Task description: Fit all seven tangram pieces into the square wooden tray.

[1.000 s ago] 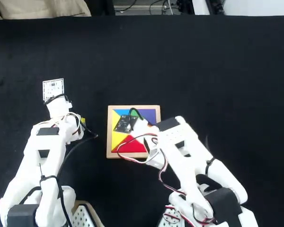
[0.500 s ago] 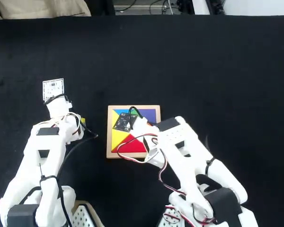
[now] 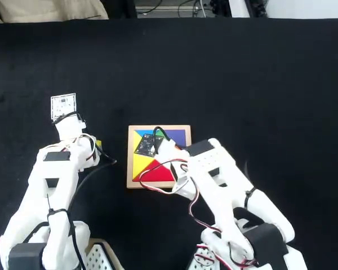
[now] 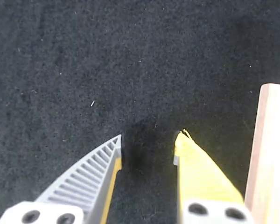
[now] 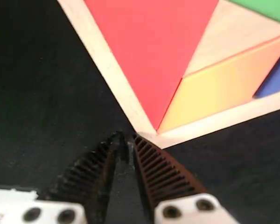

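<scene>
The square wooden tray (image 3: 130,160) lies at the table's middle and holds a yellow piece (image 3: 139,163), a red triangle (image 3: 155,174), a blue piece (image 3: 179,136) and a green piece (image 3: 159,135). My right arm (image 3: 205,163) reaches over the tray's right side. My right gripper (image 5: 127,140) is shut with nothing in it, its tips on the black cloth just outside a tray corner (image 5: 147,135). At that corner the red triangle (image 5: 149,42) meets an orange piece (image 5: 214,88), with bare wood (image 5: 231,32) beyond. My left gripper (image 4: 149,142) stands open and empty left of the tray's edge (image 4: 270,154).
A small white circuit board is mounted on the left arm's wrist. The cloth stretches bare around the tray, far and right. The table's far edge runs along the top of the high view.
The right arm's wrist has shifted slightly toward the tray's far side. The left arm has not moved.
</scene>
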